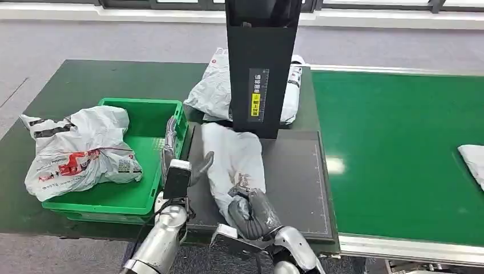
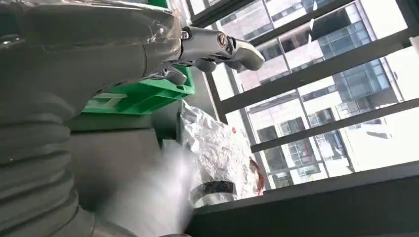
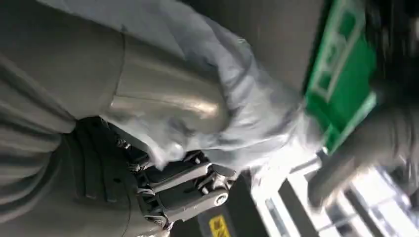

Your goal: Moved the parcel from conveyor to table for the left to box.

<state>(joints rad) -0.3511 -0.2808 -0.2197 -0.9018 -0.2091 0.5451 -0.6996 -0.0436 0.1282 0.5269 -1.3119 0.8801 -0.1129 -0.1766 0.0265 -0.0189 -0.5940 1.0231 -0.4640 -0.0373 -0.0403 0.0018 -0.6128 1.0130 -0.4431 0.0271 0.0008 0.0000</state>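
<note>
A grey-white parcel point(image 1: 235, 155) lies lengthwise on the dark plate point(image 1: 297, 182) in front of me. My right hand point(image 1: 251, 214) grips its near end; in the right wrist view the thumb point(image 3: 163, 96) lies over the parcel point(image 3: 247, 103) and the fingers point(image 3: 190, 187) curl under it. My left hand point(image 1: 181, 157) stands open between the parcel and the green box point(image 1: 149, 117), thumb stretched toward the bag, holding nothing. The left wrist view shows its fingers point(image 2: 220, 47) spread over the green box point(image 2: 143, 94), with the parcel point(image 2: 153, 197) blurred.
A bulky white parcel point(image 1: 80, 151) fills the box's left side and overhangs it. Another white bag point(image 1: 212, 91) lies behind the black scanner post point(image 1: 261, 68). The green conveyor point(image 1: 399, 148) runs on the right, with a parcel point(image 1: 474, 162) at its edge.
</note>
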